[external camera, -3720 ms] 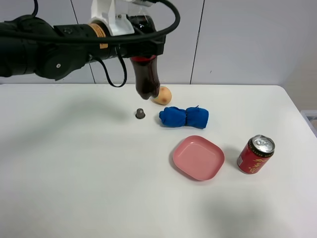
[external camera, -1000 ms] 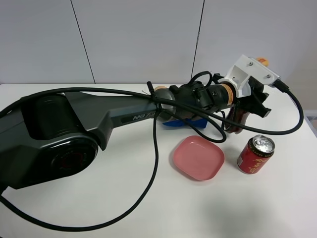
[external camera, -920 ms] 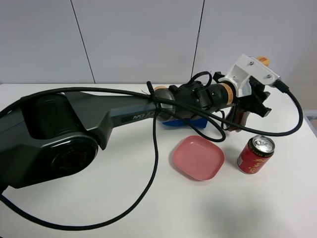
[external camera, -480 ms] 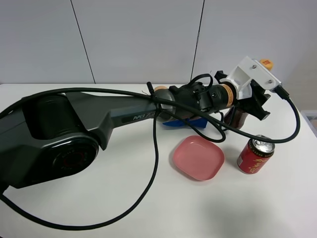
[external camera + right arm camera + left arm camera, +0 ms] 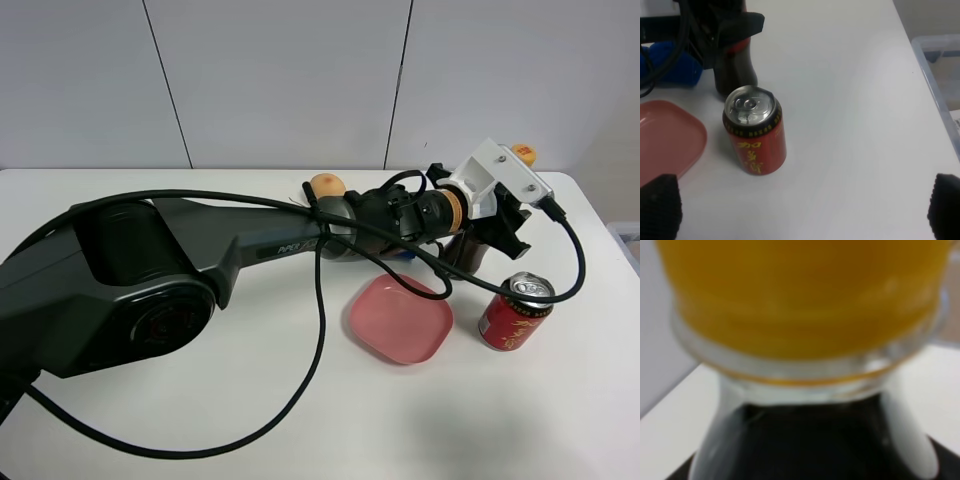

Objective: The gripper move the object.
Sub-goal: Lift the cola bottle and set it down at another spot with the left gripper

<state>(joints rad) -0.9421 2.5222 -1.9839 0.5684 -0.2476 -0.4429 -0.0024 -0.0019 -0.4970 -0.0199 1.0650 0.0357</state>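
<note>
The cola bottle, dark with a red label and a yellow cap, stands upright just behind the red soda can. Its base looks to be on or just above the table. My left gripper reaches across from the left and is shut on the bottle at its label. The left wrist view shows only the cap and the bottle's neck close up. In the right wrist view the bottle sits behind the can. My right gripper is open and empty in front of the can.
A pink plate lies left of the can. A blue cloth lies behind the plate, mostly hidden by the arm. A peach-coloured fruit sits at the back. A clear plastic bin stands past the table's right edge.
My left gripper carried the bottle from the back left across to the right. Over the last second it lowered the bottle beside the can.
</note>
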